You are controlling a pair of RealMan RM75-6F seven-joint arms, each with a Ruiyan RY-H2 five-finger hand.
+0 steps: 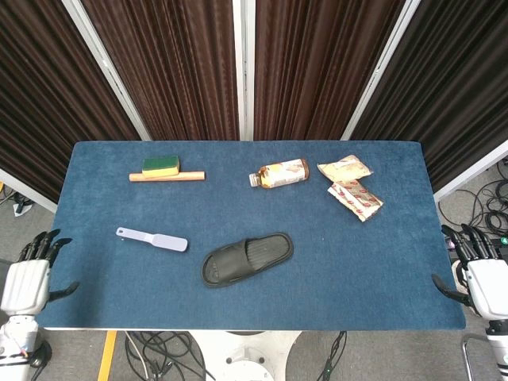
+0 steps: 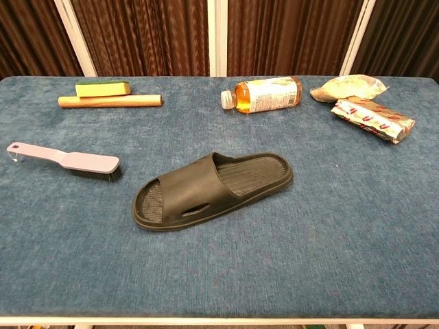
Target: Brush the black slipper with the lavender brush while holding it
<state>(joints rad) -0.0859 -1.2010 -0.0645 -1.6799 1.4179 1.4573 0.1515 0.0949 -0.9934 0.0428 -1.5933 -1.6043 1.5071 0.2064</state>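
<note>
The black slipper (image 1: pixel 247 259) (image 2: pixel 212 188) lies sole down near the middle of the blue table. To its left rests the lavender brush (image 1: pixel 152 239) (image 2: pixel 65 159), bristles down, handle pointing left. My left hand (image 1: pixel 30 274) hangs off the table's left front corner, fingers spread, holding nothing. Off the right front corner my right hand (image 1: pixel 476 270) is likewise open and empty. Neither hand shows in the chest view.
At the back left a green and yellow sponge (image 1: pixel 161 165) sits beside a wooden rod (image 1: pixel 167 176). A bottle (image 1: pixel 279 173) lies on its side at the back centre, with two snack packets (image 1: pixel 355 190) to its right. Table edge (image 1: pixel 238 327) runs along the front.
</note>
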